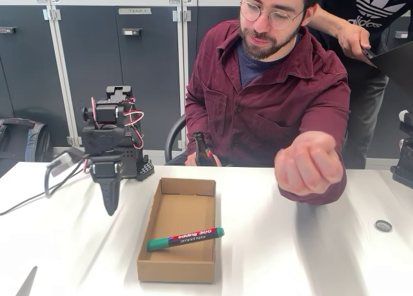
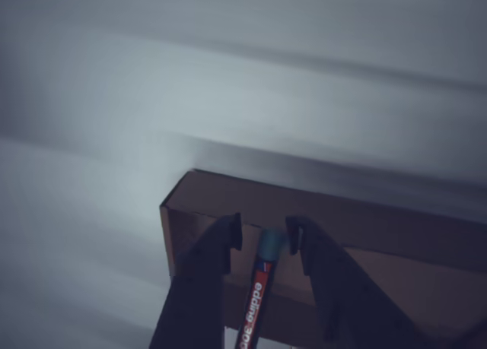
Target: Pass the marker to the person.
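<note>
Partly blurred, end effector (image 1: 110,206) slightly open, empty, marker (image 1: 185,238) in cardboard box (image 1: 184,186), cropped in wrist view

Matt cardboard box (image 1: 184,212); glossy, probably plastic marker (image 1: 184,238)

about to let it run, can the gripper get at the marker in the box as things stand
Probably yes. The marker lies across the open cardboard box, one end over its right wall, nothing covering it. The gripper hangs beside the box; in the wrist view its fingers flank the marker.
</note>
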Controlling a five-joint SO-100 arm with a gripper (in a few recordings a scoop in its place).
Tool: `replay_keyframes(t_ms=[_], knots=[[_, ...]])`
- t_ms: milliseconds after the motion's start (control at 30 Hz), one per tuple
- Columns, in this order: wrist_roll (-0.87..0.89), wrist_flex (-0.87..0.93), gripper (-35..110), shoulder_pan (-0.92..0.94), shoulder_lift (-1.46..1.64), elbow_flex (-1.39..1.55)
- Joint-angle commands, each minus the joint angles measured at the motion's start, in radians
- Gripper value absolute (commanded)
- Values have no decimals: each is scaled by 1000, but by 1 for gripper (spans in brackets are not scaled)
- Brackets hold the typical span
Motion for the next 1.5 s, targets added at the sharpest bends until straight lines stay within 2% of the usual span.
replay_keyframes(t_ms=[0,167,267,567,833,1167,1467], knots=[[-20,135,14,-46,18,-61],[-86,156,14,-57,-34,-69],[-95,101,14,-83,-77,-58],[52,9,16,-189,-115,-110],[193,-114,17,-207,-158,-152],[212,-183,17,-221,-236,-166],[227,-167,18,-281,-305,-239]])
